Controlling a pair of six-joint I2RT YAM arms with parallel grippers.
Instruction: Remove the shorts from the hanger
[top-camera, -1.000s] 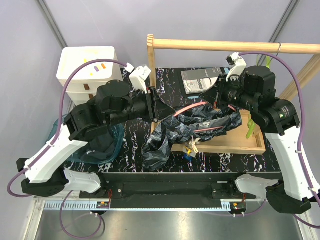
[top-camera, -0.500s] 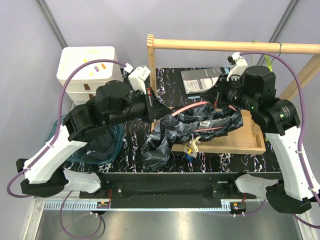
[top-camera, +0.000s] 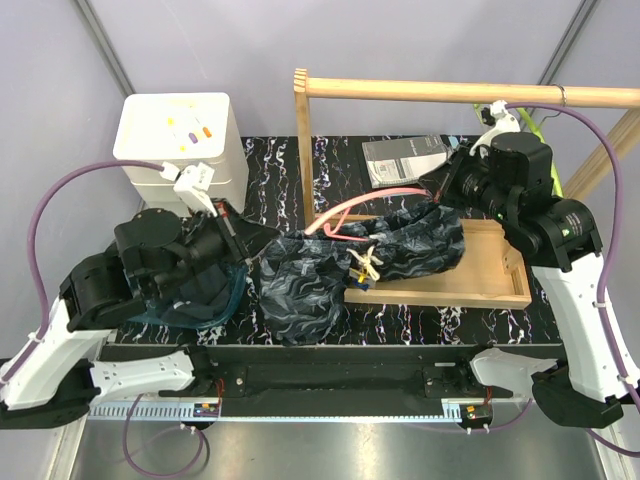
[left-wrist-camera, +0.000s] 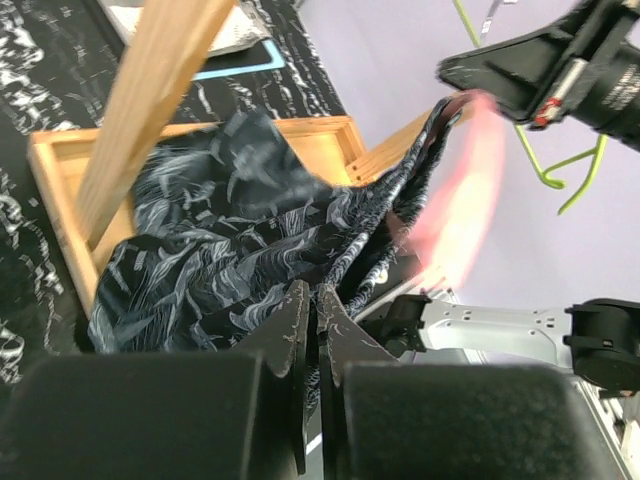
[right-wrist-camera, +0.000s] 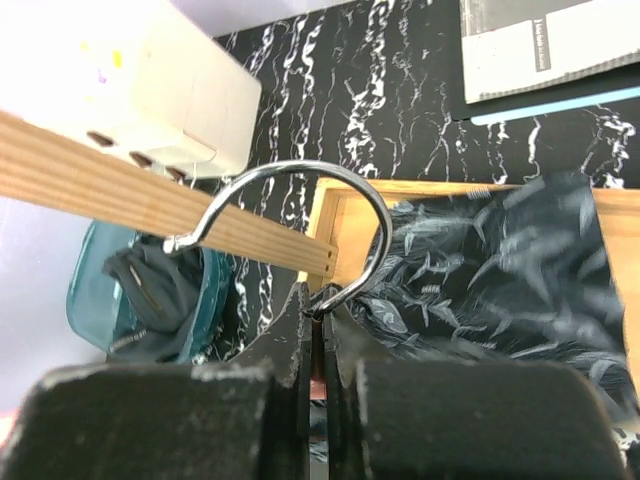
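Pulling back leftward since a second ago, my left gripper (top-camera: 238, 230), clenched on the shorts (top-camera: 320, 275), has dragged the marbled cloth partly off the hanger. Pink hanger (top-camera: 335, 212) lies across it; rack post (top-camera: 301, 130) stands just behind. Right gripper (right-wrist-camera: 318, 305) clamps the hanger's hook (right-wrist-camera: 290, 167). Cannot separate a second pair.

The left arm (top-camera: 150, 260) is folded low at the near left side, and its wrist points to the right. The left gripper (left-wrist-camera: 312, 300) has both fingers pressed together, with an edge of the shorts (left-wrist-camera: 230, 250) pinched at the tips. The right arm (top-camera: 560, 230) stands higher, with the elbow bent and the wrist turned to the left. The right gripper (right-wrist-camera: 313, 300) is also closed, its fingers clamped on the neck of the hanger (right-wrist-camera: 300, 166).
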